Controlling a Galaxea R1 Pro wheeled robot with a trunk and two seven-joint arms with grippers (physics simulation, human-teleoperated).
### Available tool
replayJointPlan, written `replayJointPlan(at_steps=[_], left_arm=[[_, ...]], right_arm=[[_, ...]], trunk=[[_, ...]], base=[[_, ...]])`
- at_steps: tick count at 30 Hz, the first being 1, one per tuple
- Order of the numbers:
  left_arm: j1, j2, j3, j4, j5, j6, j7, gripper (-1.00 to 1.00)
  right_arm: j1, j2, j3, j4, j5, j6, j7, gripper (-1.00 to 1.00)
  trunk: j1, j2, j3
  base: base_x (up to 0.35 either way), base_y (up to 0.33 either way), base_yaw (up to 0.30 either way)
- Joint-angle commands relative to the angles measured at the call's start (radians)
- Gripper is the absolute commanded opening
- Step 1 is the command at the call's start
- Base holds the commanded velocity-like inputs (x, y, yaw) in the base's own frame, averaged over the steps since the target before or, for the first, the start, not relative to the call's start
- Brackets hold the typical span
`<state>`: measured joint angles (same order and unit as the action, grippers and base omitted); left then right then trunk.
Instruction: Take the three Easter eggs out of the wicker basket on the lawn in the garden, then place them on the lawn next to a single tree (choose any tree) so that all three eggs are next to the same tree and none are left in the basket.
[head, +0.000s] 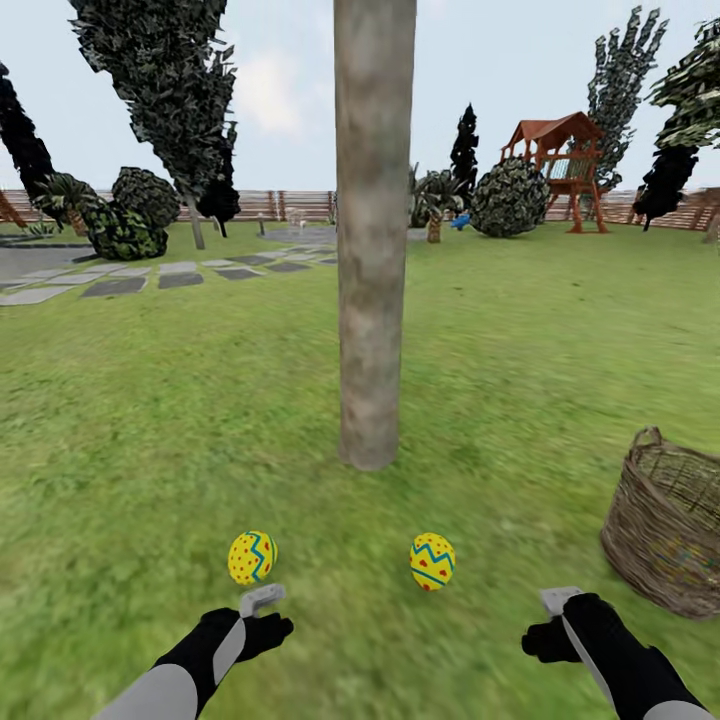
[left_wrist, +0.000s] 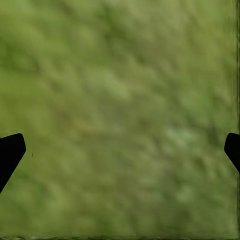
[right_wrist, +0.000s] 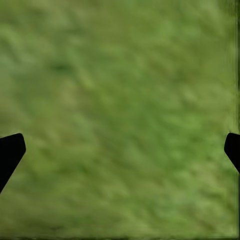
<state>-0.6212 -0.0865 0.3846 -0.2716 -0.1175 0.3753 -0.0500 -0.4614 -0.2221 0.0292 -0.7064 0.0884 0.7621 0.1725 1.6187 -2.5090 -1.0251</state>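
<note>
Two yellow zigzag-striped eggs are seen just ahead of the left gripper and the right gripper. Both grippers are spread over green grass. A brown wicker basket is set beside the right gripper.

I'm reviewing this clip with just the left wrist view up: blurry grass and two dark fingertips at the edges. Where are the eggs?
Observer: In the head view two Easter eggs lie on the lawn near the tree trunk: one just ahead of the left gripper, the other further right.
Operator: And the third?
Observer: Colour shows through the weave of the wicker basket at the right edge; it may be the third egg, but I cannot tell.
Operator: Is the right gripper holding anything?
Observer: No. Its wrist view shows the right gripper open over bare grass.
</note>
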Motion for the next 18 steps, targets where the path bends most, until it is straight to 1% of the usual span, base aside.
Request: replayJointPlan(at_steps=[1, 13, 15, 18], left_arm=[[0.000, -0.001, 0.008, -0.003, -0.011, 0.007, -0.005, 1.00], [0.000, 0.001, 0.011, -0.004, -0.005, 0.006, -0.006, 1.00], [0.000, 0.004, 0.013, -0.005, -0.004, 0.006, -0.006, 1.00], [0.000, 0.006, 0.024, -0.007, 0.013, 0.007, -0.008, 1.00]], right_arm=[[0.000, 0.000, 0.003, -0.001, 0.010, 0.003, 0.007, 1.00], [0.000, 0.002, 0.003, -0.001, 0.010, 0.003, 0.007, 1.00], [-0.001, 0.002, 0.003, -0.001, 0.010, 0.003, 0.007, 1.00], [0.000, 0.001, 0.003, -0.001, 0.010, 0.003, 0.007, 1.00]], trunk=[[-0.001, 0.000, 0.003], [-0.007, 0.003, 0.049], [-0.007, 0.003, 0.057], [-0.009, 0.004, 0.069]], base=[[-0.267, -0.234, 0.000], [-0.300, -0.195, 0.000], [-0.203, -0.176, 0.000], [-0.057, -0.051, 0.000]])
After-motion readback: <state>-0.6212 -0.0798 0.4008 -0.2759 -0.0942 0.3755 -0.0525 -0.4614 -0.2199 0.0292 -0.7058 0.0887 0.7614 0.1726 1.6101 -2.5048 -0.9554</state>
